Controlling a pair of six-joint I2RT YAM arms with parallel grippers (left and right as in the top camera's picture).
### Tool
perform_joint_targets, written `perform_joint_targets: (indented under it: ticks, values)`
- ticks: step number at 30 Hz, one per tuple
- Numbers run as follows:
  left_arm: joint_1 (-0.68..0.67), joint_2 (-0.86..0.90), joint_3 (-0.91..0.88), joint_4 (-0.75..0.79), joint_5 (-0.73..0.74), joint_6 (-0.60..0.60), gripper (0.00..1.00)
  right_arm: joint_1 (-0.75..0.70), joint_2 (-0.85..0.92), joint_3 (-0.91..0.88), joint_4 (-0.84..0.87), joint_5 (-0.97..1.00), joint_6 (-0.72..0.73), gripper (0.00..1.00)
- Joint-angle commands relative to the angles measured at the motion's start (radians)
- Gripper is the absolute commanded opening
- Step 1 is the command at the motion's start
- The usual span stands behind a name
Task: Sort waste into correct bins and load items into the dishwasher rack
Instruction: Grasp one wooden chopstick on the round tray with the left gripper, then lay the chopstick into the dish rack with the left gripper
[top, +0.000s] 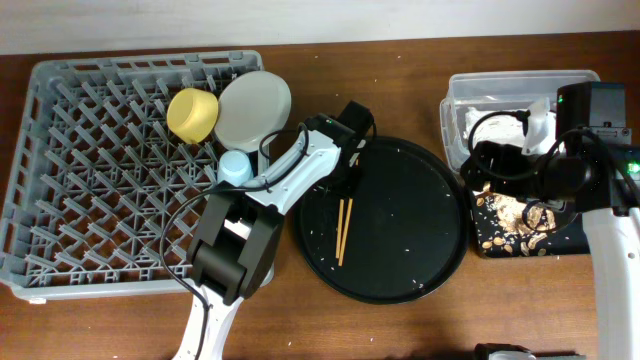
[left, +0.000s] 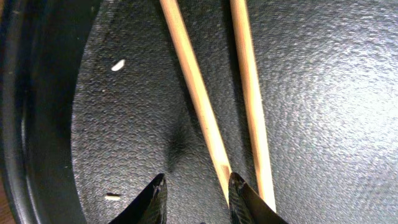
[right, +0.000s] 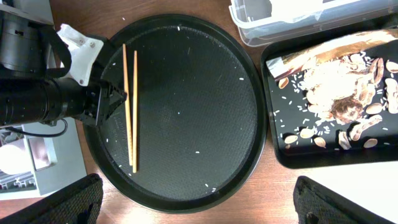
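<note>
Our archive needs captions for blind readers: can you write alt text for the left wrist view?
Two chopsticks lie side by side on a textured black tray, seen close from above. The left gripper shows dark fingertips standing apart at the bottom edge, one chopstick's end beside one of them. Two rice grains lie on the tray.

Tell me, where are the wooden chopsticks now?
In the overhead view the chopsticks lie side by side on the left part of the round black tray, right of the dishwasher rack.
</note>
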Motion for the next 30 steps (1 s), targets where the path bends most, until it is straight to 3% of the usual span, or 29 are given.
perform_joint_targets:
  ticks: [1,3,6,18,20,28,30]
  values:
    - [-0.014,-0.014,0.023,-0.002,-0.007,-0.023,0.32,0.006,-0.001,0.001,0.011,-0.009,0.004,0.99]
    - [-0.032,-0.013,0.023,0.007,-0.126,-0.156,0.32,0.006,-0.001,0.001,0.008,-0.009,0.004,0.99]
    - [-0.067,-0.007,0.023,0.067,-0.178,-0.230,0.32,0.006,-0.001,0.001,0.000,-0.009,0.004,0.99]
    - [-0.080,0.032,0.023,0.077,-0.211,-0.287,0.27,0.006,-0.001,0.001,-0.024,-0.008,0.004,0.99]
    - [-0.080,0.034,0.024,0.114,-0.138,-0.288,0.27,0.006,-0.001,0.001,-0.024,-0.008,0.004,0.99]
    - [-0.080,0.090,0.024,0.137,-0.123,-0.351,0.26,0.006,-0.001,0.001,-0.030,-0.005,0.000,0.99]
    - [-0.087,0.100,0.024,0.138,-0.121,-0.351,0.03,0.006,-0.001,0.001,-0.030,-0.005,0.000,0.99]
